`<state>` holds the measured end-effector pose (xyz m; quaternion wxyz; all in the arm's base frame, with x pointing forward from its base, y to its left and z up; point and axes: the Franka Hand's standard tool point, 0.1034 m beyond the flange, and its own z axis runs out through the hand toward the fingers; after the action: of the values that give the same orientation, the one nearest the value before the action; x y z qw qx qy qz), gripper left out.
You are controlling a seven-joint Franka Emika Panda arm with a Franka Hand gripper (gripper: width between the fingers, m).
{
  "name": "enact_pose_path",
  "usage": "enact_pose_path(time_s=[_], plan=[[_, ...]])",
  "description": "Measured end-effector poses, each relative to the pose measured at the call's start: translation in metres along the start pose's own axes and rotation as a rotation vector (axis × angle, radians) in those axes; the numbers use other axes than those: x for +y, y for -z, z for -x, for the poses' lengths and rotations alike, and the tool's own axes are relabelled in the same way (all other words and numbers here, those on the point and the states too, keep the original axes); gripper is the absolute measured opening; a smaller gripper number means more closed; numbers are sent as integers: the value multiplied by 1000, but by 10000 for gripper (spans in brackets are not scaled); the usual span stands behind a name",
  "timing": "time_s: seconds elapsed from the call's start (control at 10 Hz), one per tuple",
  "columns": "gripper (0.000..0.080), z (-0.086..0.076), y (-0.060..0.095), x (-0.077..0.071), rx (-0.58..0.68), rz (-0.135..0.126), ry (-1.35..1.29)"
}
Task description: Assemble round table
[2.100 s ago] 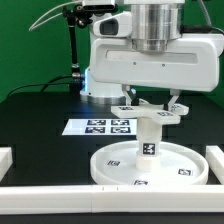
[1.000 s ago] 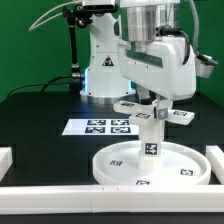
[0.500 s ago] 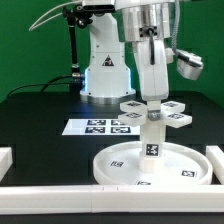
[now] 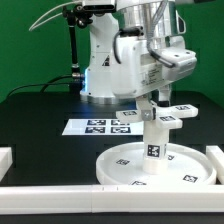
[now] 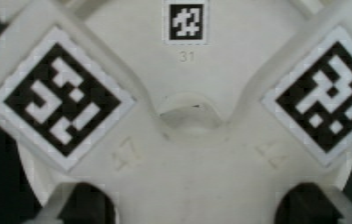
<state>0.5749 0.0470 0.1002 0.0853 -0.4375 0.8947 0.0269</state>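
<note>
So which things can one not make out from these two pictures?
- Gripper: in the exterior view its fingertips are hidden behind the cross-shaped foot, so open or shut is unclear.
- Wrist view: the foot fills the picture; the leg and disc are hidden.
- Tag patterns on the disc: too small.

My exterior view looks from the front of the table at slightly above tabletop height, facing the arm's base, and frames the round disc (image 4: 155, 165), the upright cylinder leg (image 4: 152, 140), the marker board (image 4: 100, 127) and a border rail (image 4: 60, 187) along the near edge. My wrist view sits very close above the cross-shaped foot (image 5: 182, 110), looking straight onto its tagged arms, which fill the picture. I see the cross-shaped foot (image 4: 158, 115) in both views, atop the leg in the exterior view.
</note>
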Motion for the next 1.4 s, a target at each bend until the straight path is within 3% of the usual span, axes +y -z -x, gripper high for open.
enact_pose_path(time_s=[0.5, 0.6, 0.7, 1.1, 1.4], plan=[[445, 0, -1, 0, -26, 1, -32], [615, 1, 1, 1, -28, 6, -7], [615, 4, 6, 0, -38, 11, 23], [649, 19, 31, -5, -82, -11, 63], [649, 18, 28, -5, -77, -13, 121]])
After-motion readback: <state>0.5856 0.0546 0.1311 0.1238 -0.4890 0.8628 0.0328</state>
